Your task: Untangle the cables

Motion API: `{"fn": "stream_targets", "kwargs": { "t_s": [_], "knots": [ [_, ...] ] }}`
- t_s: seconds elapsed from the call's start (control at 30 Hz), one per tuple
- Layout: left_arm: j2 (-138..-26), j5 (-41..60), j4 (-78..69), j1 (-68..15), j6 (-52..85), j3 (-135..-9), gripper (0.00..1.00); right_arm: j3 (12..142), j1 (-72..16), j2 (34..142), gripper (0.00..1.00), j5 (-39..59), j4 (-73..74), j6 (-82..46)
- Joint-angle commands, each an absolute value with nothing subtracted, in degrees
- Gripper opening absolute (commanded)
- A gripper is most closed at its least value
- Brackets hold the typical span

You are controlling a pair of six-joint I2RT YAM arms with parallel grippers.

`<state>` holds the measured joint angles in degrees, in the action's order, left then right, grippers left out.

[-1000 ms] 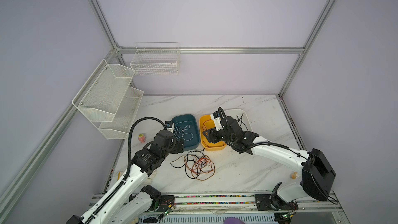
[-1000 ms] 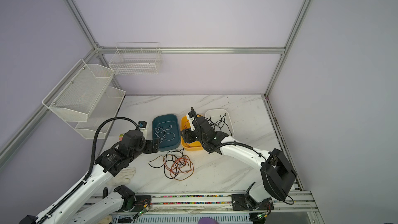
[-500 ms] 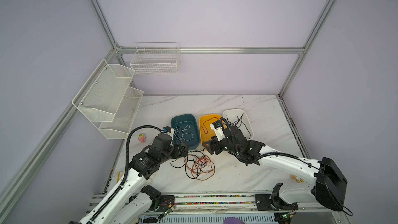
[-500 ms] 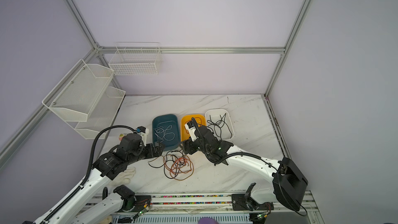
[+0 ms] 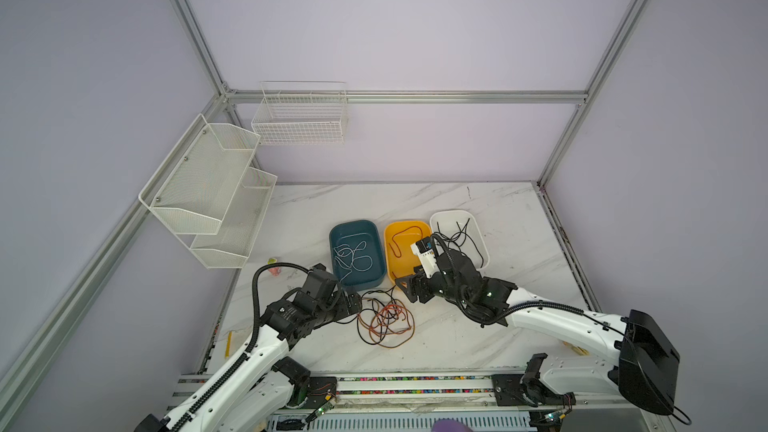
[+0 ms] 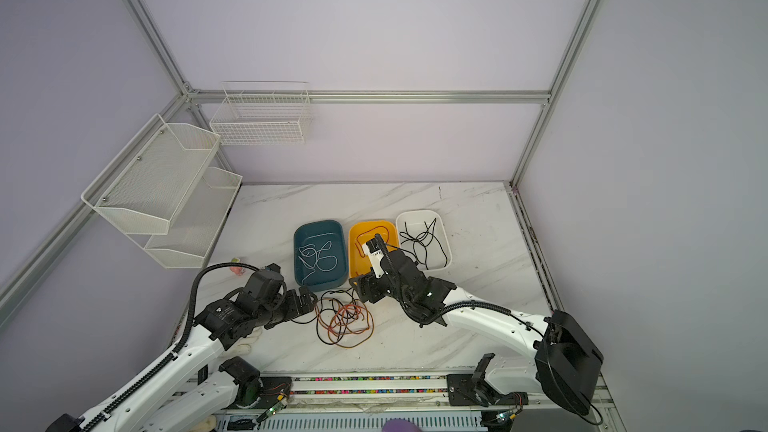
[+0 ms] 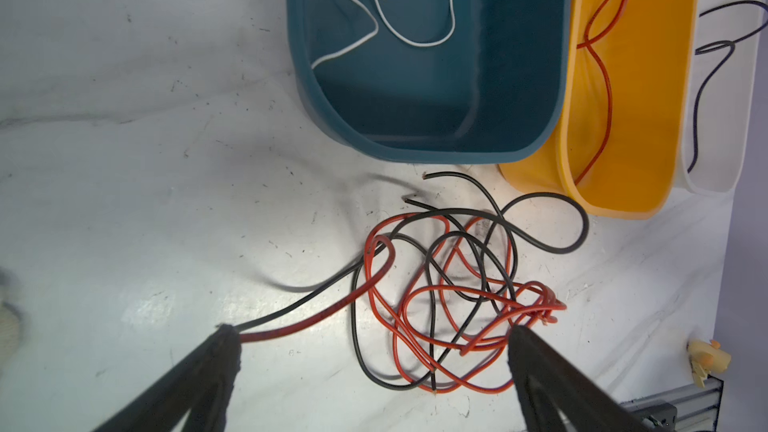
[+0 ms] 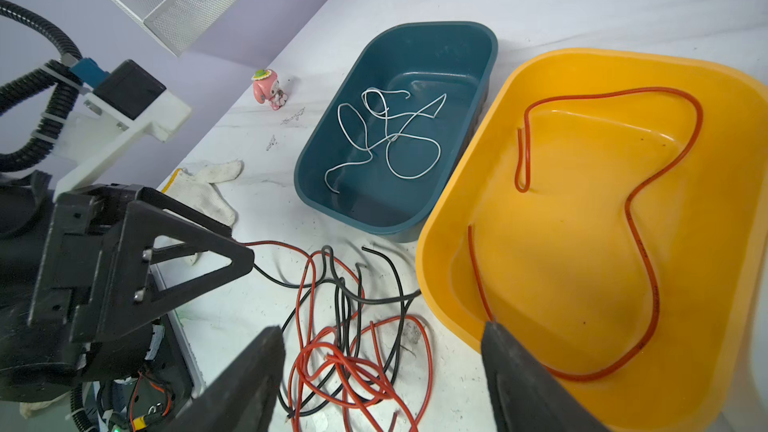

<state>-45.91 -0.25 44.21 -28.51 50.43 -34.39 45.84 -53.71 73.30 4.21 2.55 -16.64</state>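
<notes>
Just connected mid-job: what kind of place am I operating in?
Most likely a lab robot cell, not a home: an aluminium frame boxing plain lilac walls, a marble-look table, and coloured bins for sorted cables.

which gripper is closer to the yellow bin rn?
Right. The right gripper is at the yellow bin's near rim, one finger overlapping its edge in the wrist view. The left gripper is across the cable tangle from it, in front of the teal bin.

Left tub [image 5: 359, 282], middle tub [image 5: 407, 223] and right tub [image 5: 453, 213] stand in a row on the table [image 5: 457, 338], cable [image 5: 353, 255] in each. Before them lies the tangle of cables [image 5: 386, 322], between left end effector [image 5: 355, 304] and right end effector [image 5: 406, 289].
</notes>
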Motion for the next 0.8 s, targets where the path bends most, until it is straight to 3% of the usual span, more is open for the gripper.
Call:
{"fn": "stream_targets", "kwargs": {
  "t_s": [0.0,0.33,0.6,0.77],
  "knots": [
    [-47.0,-3.3,42.1,-28.1,51.6,-32.2,0.99,45.5,-54.1,73.2,0.77,3.6,4.8,-16.4],
    [-50.9,-5.6,40.0,-28.1,48.1,-33.0,0.92,44.7,-54.2,73.6,0.78,3.9,6.3,-16.5],
    [-51.1,-3.2,37.5,-28.2,46.6,-32.1,0.68,44.7,-54.4,73.8,0.78,4.2,6.7,-16.9],
    [-51.8,-0.9,37.0,-28.2,45.8,-32.3,0.61,45.3,-54.8,73.8,0.78,4.7,6.2,-16.4]
  ]
}}
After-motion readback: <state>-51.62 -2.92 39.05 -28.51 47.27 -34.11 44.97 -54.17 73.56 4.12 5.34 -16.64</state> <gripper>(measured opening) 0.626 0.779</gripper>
